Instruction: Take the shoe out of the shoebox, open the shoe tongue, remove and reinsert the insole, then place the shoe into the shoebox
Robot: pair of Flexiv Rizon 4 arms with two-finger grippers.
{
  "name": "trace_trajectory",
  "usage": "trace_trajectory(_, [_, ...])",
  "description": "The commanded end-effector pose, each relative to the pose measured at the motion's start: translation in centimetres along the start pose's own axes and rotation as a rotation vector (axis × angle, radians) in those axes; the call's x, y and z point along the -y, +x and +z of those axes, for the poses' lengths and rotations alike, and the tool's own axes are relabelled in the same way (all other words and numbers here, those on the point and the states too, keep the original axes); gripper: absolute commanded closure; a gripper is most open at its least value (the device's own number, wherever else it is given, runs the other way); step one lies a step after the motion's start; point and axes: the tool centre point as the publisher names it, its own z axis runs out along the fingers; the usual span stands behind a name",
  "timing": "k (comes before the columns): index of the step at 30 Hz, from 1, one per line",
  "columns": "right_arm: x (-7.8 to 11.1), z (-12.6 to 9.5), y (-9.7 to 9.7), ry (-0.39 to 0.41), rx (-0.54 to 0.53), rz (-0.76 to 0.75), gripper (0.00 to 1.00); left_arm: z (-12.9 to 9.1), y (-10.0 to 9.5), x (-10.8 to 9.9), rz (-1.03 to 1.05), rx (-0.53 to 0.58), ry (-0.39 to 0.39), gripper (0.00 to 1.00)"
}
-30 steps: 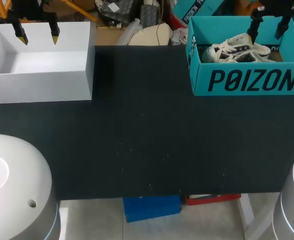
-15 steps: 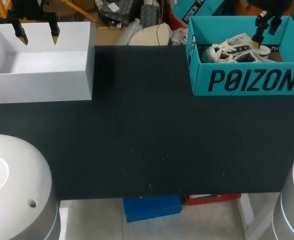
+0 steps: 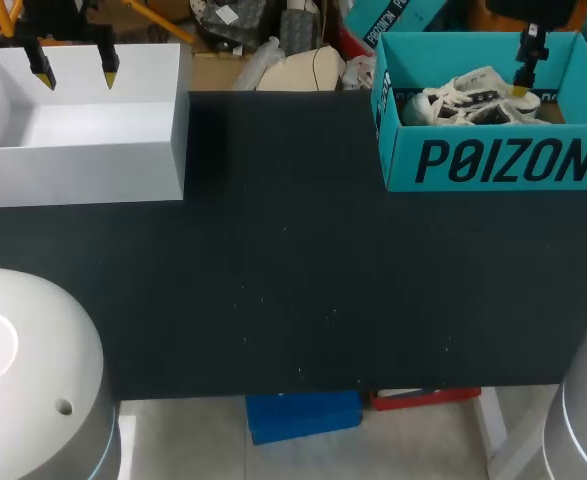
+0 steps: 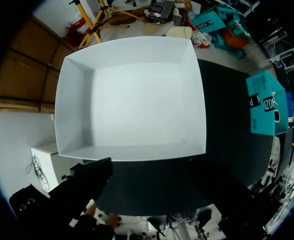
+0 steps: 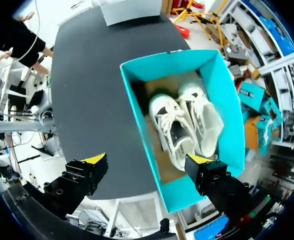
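A teal shoebox (image 3: 493, 160) stands open at the table's back right, and a pair of white shoes (image 3: 463, 100) with dark insides lies in it. My right gripper (image 3: 525, 75) hangs open above the box; its fingers line up one behind the other in the head view. From the right wrist, the shoes (image 5: 182, 125) lie side by side in the shoebox (image 5: 136, 85) below the right gripper (image 5: 148, 160). One yellow tip is over the table outside the box's long wall, the other over the box's end. My left gripper (image 3: 75, 73) is open above the white box and holds nothing.
An empty white box (image 3: 73, 170) sits at the back left, and it fills the left wrist view (image 4: 131, 100) under the left gripper (image 4: 152, 175). The black table (image 3: 293, 250) stretches between the two boxes and toward the front edge.
My right gripper has turned over the shoebox: its two fingers, seen side by side before, now stand one behind the other. The left arm has not moved.
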Motion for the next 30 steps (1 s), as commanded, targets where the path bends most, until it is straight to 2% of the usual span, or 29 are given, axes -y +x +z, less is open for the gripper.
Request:
trace_trajectory(1, [-0.8, 1.2, -1.1, 0.1, -0.029, -0.083, 0.65, 0.0, 0.0, 0.0, 0.0, 0.002, -0.003, 0.0])
trace_trajectory(2, [-0.8, 1.4, -1.2, 0.115, -0.029, -0.098, 0.62, 0.0, 0.0, 0.0, 0.0, 0.002, -0.003, 0.0])
trace_trajectory(3, [-0.8, 1.6, -1.3, 0.13, -0.018, -0.1, 0.63, 0.0, 0.0, 0.0, 0.0, 0.002, -0.003, 0.0])
trace_trajectory(4, [-0.6, 1.8, -1.5, 0.142, -0.014, -0.099, 0.67, 0.0, 0.0, 0.0, 0.0, 0.002, -0.003, 0.0])
trace_trajectory(5, [-0.5, 2.1, -1.7, 0.144, -0.004, -0.095, 0.78, 0.0, 0.0, 0.0, 0.0, 0.002, -0.003, 0.0])
trace_trajectory(7, [-0.1, 2.6, -2.2, 0.146, 0.01, -0.087, 0.77, 0.0, 0.0, 0.0, 0.0, 0.002, -0.003, 0.0])
trace_trajectory(9, [0.0, 3.3, -2.4, 0.145, 0.007, -0.09, 0.82, 0.0, 0.0, 0.0, 0.0, 0.002, -0.003, 0.0])
trace_trajectory(13, [0.3, 4.9, -2.8, 0.149, 0.01, -0.103, 0.78, 0.0, 0.0, 0.0, 0.0, 0.002, -0.003, 0.0])
trace_trajectory(18, [0.6, 6.1, -4.1, 0.107, 0.046, -0.122, 0.75, 0.0, 0.0, 0.0, 0.0, 0.002, -0.003, 0.0])
trace_trajectory(20, [0.5, 6.6, -4.7, 0.103, 0.053, -0.146, 0.69, 0.0, 0.0, 0.0, 0.0, 0.002, -0.003, 0.0])
trace_trajectory(30, [-0.3, 9.0, -8.1, 0.105, 0.049, -0.218, 0.73, 0.0, 0.0, 0.0, 0.0, 0.002, -0.003, 0.0])
